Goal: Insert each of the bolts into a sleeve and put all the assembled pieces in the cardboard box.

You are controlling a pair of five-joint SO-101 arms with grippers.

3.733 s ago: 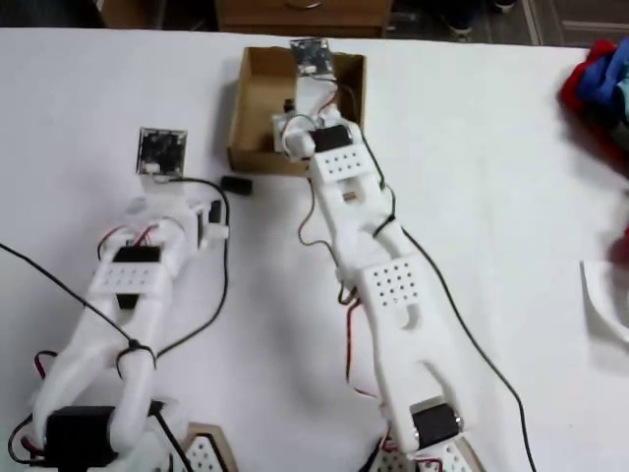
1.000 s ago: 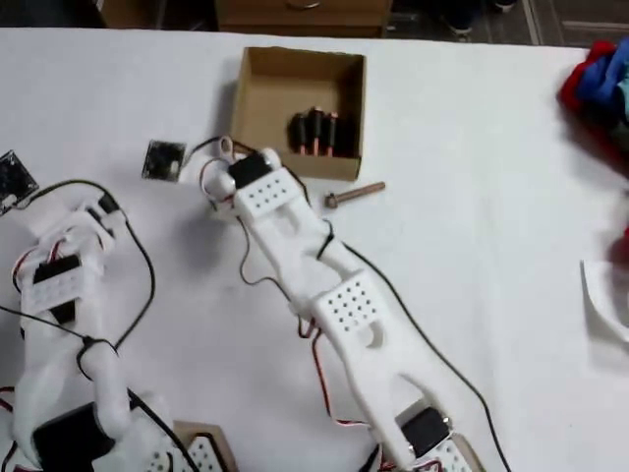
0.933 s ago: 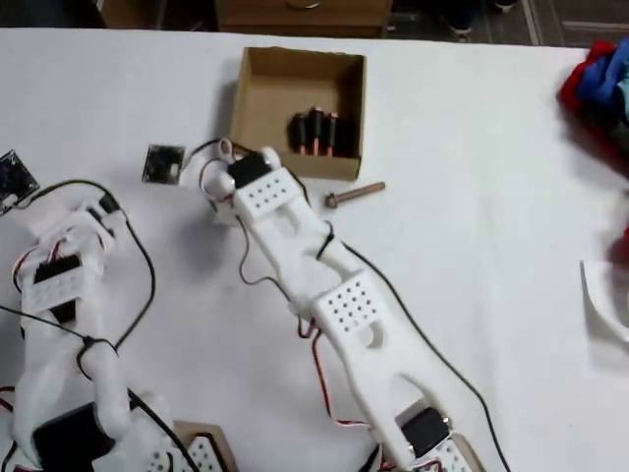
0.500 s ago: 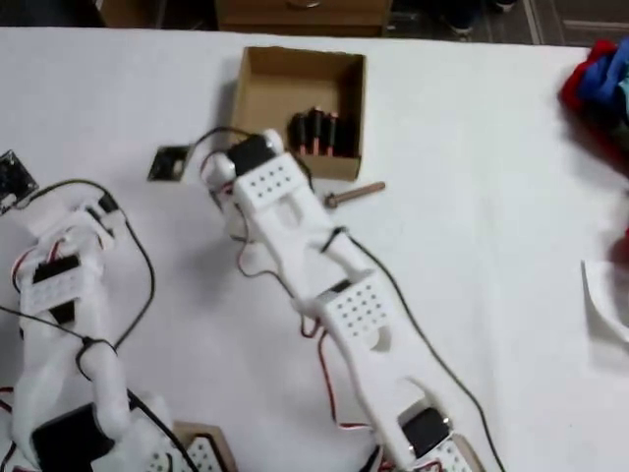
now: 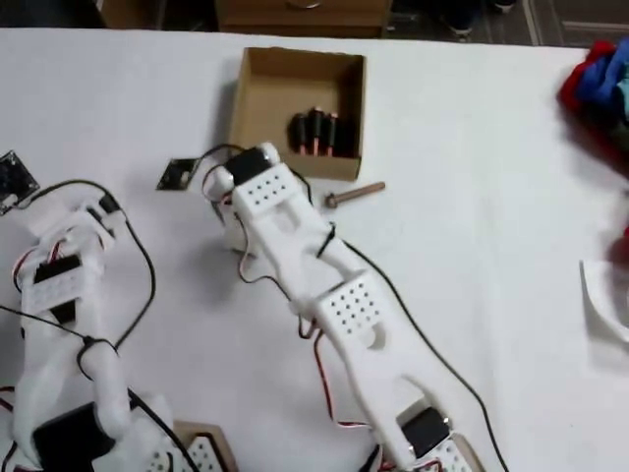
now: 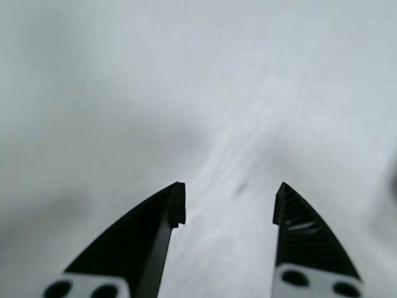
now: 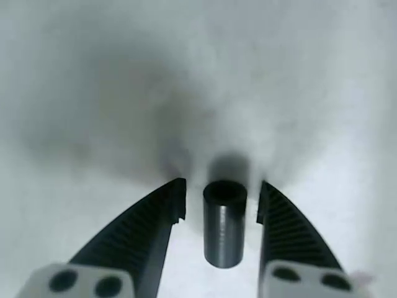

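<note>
High view: the right arm (image 5: 295,236) has swung off the box (image 5: 263,108) and now has its wrist low over the table (image 5: 491,147), just off the box's front left corner, roughly where a lone sleeve lay a few seconds ago. In the last half second it only shifts a little. The left arm (image 5: 59,285) has pulled back from that spot to the far left. Three assembled pieces (image 5: 316,133) lie in the box, which the arm covered before. One bolt (image 5: 355,194) lies loose on the table just in front of the box, not moved in the last second. Left wrist view: the left gripper (image 6: 230,189) is spread wide over bare table, holding nothing. Right wrist view: the right gripper (image 7: 221,189) is spread with the sleeve (image 7: 224,233) sitting between its fingers, a gap on each side, so not gripped yet. Judgement: the last drop-off is done and the last pair is started; the right gripper is lined up to close on the sleeve, and the bolt still needs picking up and inserting before that piece goes in the box.
</note>
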